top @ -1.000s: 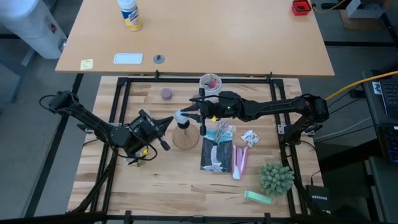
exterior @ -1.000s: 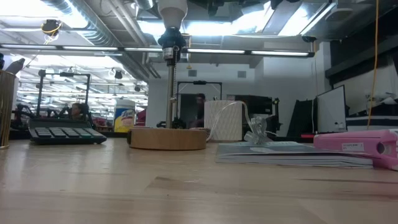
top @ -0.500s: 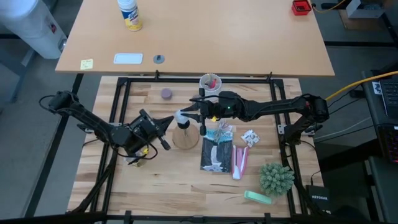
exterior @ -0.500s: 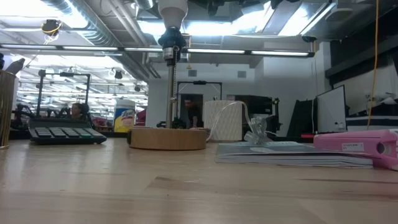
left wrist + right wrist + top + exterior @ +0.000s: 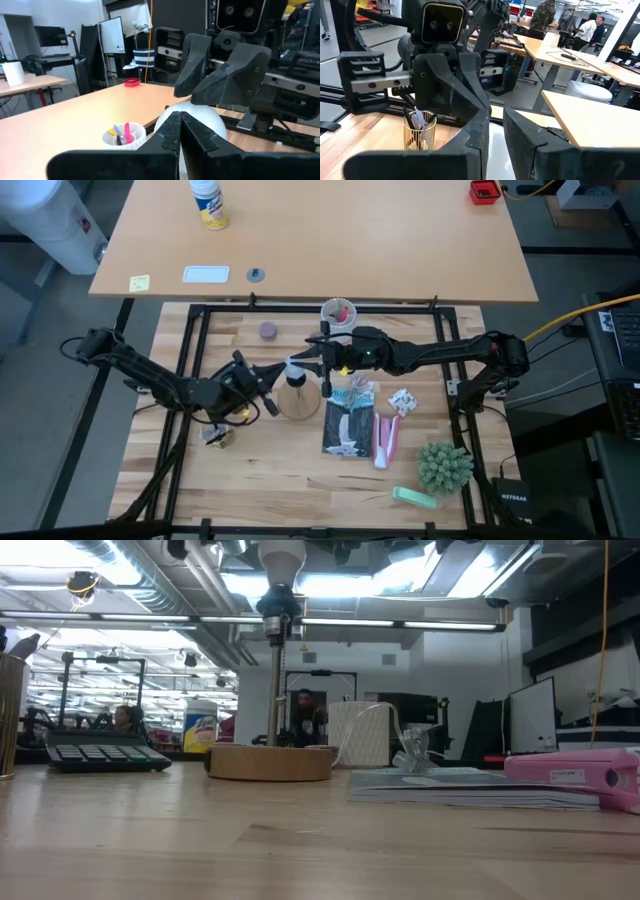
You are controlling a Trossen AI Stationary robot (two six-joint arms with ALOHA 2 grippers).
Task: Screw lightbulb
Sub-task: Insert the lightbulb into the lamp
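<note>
The small white lightbulb [image 5: 293, 367] stands upright on the black socket [image 5: 277, 606] of the post on the round wooden disc stand [image 5: 297, 402]. My right gripper [image 5: 303, 364] reaches in level from the table's right and is part open at the bulb's top. My left gripper [image 5: 274, 372], shut, points level at the bulb's left side, its tips [image 5: 180, 125] right in front of the white glass [image 5: 206, 118]. My right gripper has its two part-open fingertips at the top of the bulb's white glass [image 5: 495, 142], coming level from the table's right. The bulb stays upright on the socket, atop the post. My left gripper's shut tips stand close to the bulb's left side; whether they touch it I cannot tell.
A white cup [image 5: 338, 311] with red items stands behind the stand, a purple disc [image 5: 268, 330] at the far left. Right of the stand lie a booklet [image 5: 348, 430], a pink case [image 5: 386, 438], a crumpled wrapper [image 5: 403, 401] and a green plant [image 5: 444, 467].
My left gripper has moved toward the lightbulb and the table's far edge, rolling a little as it went, and stays shut. My right gripper and the bulb have kept still.
</note>
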